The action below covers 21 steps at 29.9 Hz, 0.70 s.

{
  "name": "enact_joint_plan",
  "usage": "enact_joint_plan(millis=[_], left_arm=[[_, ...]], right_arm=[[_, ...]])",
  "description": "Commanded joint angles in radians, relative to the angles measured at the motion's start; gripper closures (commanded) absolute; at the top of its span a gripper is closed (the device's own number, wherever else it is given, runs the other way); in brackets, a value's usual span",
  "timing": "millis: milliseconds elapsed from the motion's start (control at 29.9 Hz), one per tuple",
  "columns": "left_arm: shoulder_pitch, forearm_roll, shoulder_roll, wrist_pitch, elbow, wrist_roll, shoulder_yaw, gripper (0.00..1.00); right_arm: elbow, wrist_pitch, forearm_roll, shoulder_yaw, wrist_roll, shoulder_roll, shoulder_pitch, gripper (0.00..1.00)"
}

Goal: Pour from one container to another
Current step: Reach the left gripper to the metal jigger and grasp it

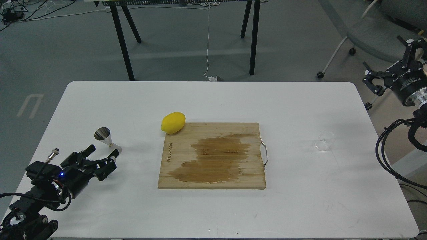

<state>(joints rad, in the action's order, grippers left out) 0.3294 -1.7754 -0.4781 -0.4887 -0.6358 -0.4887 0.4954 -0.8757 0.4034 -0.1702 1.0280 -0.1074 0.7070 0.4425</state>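
Observation:
The shiny steel jigger point(106, 138) stands upright on the white table point(213, 100) at the left. My left gripper point(102, 152) is open just in front of the jigger, its fingertips close to the jigger's base and covering part of it. The tiny clear glass cup point(324, 141) stands on the table at the right, nearly invisible. My right gripper point(388, 60) is open and held high off the table's right edge, far from the cup.
A wooden cutting board point(213, 155) with a dark wet stain and a metal handle lies mid-table. A yellow lemon point(173, 122) rests at its far left corner. Black table legs and a chair stand on the floor beyond.

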Motion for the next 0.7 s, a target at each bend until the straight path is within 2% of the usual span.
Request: enact_joint_plan(millis=[0, 669], left_arm=[[0.01, -0.003, 0.024, 0.0, 0.033, 0.0, 0.0, 0.0], [0.103, -0.003, 0.159, 0.0, 0.2, 0.0, -0.001, 0.02]], right_arm=[[0.001, 0.0, 0.001, 0.003, 0.0, 0.002, -0.001, 0.01], [0.001, 0.0, -0.003, 0.004, 0.0, 0.017, -0.011, 0.01]])
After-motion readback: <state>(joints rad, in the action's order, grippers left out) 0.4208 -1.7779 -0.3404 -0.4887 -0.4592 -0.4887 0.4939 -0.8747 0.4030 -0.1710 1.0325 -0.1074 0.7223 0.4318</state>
